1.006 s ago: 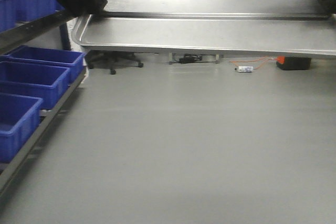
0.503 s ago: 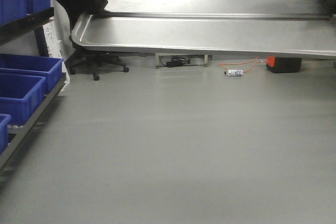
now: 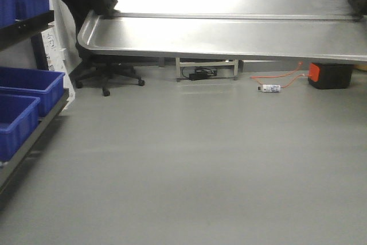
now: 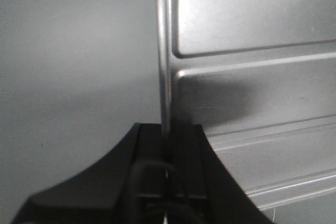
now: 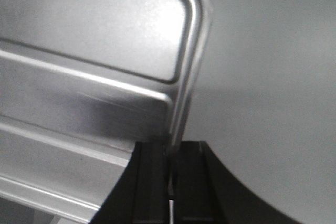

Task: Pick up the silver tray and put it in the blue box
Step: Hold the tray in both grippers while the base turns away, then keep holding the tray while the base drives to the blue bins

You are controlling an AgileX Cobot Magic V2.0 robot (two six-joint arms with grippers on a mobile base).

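1. My left gripper (image 4: 168,139) is clamped on one short edge of the silver tray (image 4: 252,93). The raised rim runs straight in between my two black fingers (image 4: 152,148).
2. My right gripper (image 5: 170,153) pinches the opposite short edge the same way, close to a rounded corner.
3. The tray hangs in the air between my two hands, above the grey floor (image 3: 189,164). Its long ridges run across from one hand to the other.
4. Below and outward of my left hand, blue boxes (image 3: 28,81) sit on a dark rack (image 3: 34,133), well apart from the tray.
5. Out ahead of my hands, on the floor past the tray, stand an office chair (image 3: 106,73) and an orange-and-black box (image 3: 330,74). A small white item (image 3: 269,88) with an orange wire lies there too, and its dark marks are too small to read.
6. A white panel (image 3: 53,41) beside the rack carries small marks I cannot read.
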